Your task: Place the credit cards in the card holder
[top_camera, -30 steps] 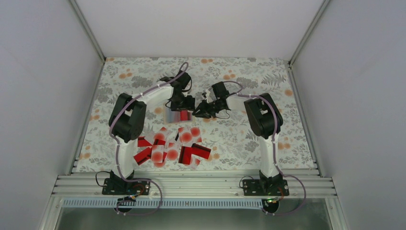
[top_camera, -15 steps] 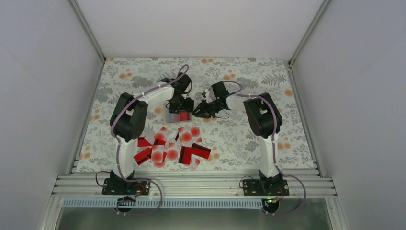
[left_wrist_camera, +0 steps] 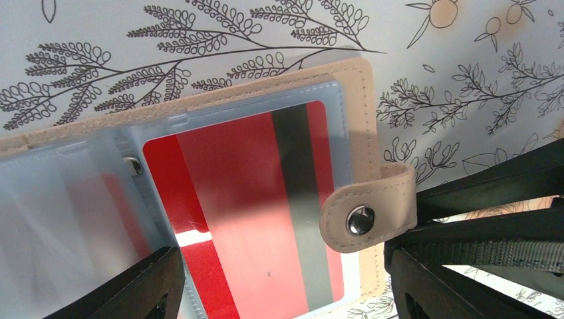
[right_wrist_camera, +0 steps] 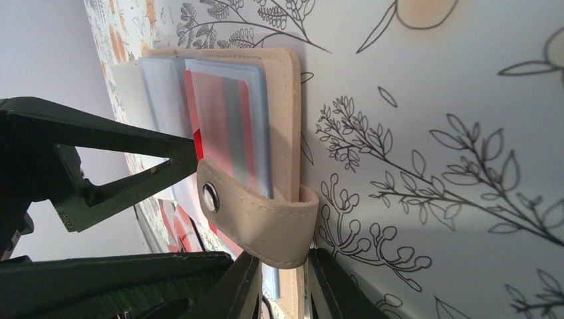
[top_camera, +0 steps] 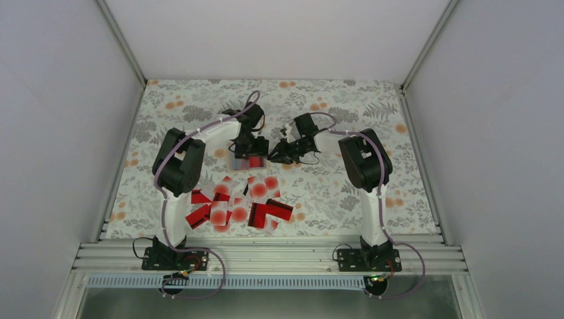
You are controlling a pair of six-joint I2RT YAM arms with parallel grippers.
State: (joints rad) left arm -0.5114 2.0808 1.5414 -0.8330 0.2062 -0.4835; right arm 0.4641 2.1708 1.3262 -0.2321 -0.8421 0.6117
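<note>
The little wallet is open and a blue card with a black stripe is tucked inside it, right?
Not quite. The card tucked inside the open wallet is red, not blue, with a black stripe. The left wrist view shows it.

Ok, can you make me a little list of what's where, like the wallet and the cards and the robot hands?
card holder: lying open on the flowery table
inside it: one red card in a clear sleeve
loose cards: heap nearer the arm bases, red ones and white dotted ones
left jaws: open, over the holder
right jaws: shut on the holder's snap strap
</note>
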